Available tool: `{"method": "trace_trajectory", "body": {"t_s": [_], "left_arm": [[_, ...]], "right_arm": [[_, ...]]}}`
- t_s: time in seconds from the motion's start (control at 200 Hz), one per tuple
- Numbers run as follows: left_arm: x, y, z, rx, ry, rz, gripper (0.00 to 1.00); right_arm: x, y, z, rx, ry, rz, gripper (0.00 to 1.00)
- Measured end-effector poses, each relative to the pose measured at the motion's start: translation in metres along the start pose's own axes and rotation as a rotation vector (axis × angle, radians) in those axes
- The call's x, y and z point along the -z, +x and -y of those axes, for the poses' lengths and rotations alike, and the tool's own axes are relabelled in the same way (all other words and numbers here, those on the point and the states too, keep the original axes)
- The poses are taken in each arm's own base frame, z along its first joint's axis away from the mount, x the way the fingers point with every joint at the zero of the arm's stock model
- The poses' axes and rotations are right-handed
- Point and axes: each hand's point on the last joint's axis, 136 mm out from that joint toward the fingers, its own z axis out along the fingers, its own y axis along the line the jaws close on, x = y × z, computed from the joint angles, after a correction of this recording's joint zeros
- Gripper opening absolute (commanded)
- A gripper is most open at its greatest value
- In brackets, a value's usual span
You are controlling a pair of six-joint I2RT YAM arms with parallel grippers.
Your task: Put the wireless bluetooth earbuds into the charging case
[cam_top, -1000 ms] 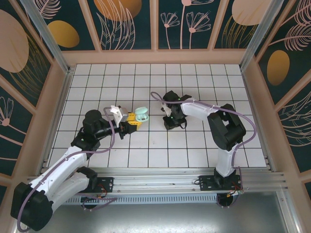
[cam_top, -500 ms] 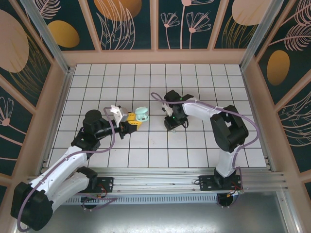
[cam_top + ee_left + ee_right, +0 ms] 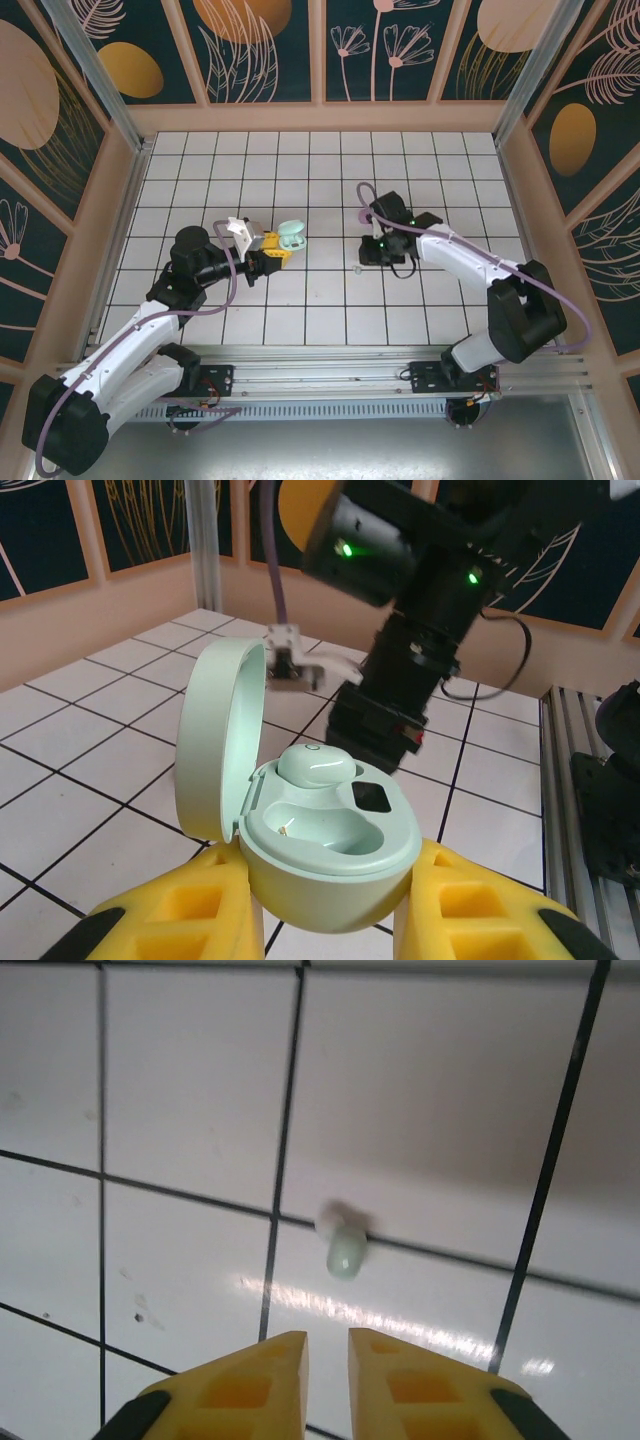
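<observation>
tiled floor [image 3: 180, 1090] holds a mint earbud [image 3: 345, 1251], long axis toward right pincer [image 3: 327, 1338], nearly closed.

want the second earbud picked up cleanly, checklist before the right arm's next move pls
1. Mint charging case clamped in left gripper: ok.
2. Lid open: ok.
3. Slot free beside the seated earbud: ok.
4. Loose mint earbud in the wrist view, ahead of right gripper, on a white tile: ok.
5. Right jaws wide enough to take it: not ok, almost together and empty.
6. Loose earbud's orientation: long axis toward right jaws.
</observation>
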Motion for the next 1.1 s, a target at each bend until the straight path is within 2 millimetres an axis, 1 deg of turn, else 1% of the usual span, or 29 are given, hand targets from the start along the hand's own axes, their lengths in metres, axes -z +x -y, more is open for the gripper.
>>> {"method": "trace_trajectory", "body": {"t_s": [0.04, 0.1, 0.165, 0.21, 0.35, 0.571, 0.706, 0.841, 0.981, 1.101], "left_arm": [[0.000, 0.000, 0.000, 0.000, 0.000, 0.001, 0.08], [0.000, -0.001, 0.000, -0.004, 0.000, 0.005, 0.08], [0.000, -0.003, 0.000, -0.009, 0.003, 0.011, 0.08], [-0.001, -0.003, 0.000, -0.010, 0.005, 0.011, 0.08], [-0.001, -0.002, 0.002, -0.009, 0.015, 0.010, 0.08], [0.000, -0.004, 0.003, -0.012, 0.018, 0.014, 0.08], [0.000, -0.004, 0.003, -0.012, 0.018, 0.014, 0.08], [-0.001, -0.003, 0.002, -0.011, 0.018, 0.013, 0.08], [-0.002, -0.001, 0.001, -0.006, 0.018, 0.007, 0.08], [-0.002, 0.000, 0.001, -0.003, 0.018, 0.004, 0.08]], "right_arm": [[-0.005, 0.011, -0.006, -0.009, -0.006, -0.022, 0.15], [-0.010, 0.023, -0.021, -0.001, -0.020, -0.042, 0.13], [-0.016, 0.027, -0.035, 0.003, -0.041, -0.043, 0.10], [-0.020, 0.027, -0.037, -0.009, -0.042, -0.041, 0.08], [-0.034, 0.020, -0.027, -0.065, 0.012, -0.027, 0.05], [-0.048, 0.006, -0.014, -0.101, 0.044, 0.014, 0.03], [-0.059, 0.008, -0.005, -0.112, 0.074, -0.004, 0.03], [-0.062, 0.011, -0.001, -0.101, 0.089, -0.012, 0.03], [-0.062, 0.009, 0.003, -0.087, 0.113, 0.000, 0.03], [-0.060, 0.009, 0.016, -0.077, 0.162, 0.001, 0.03]]}}
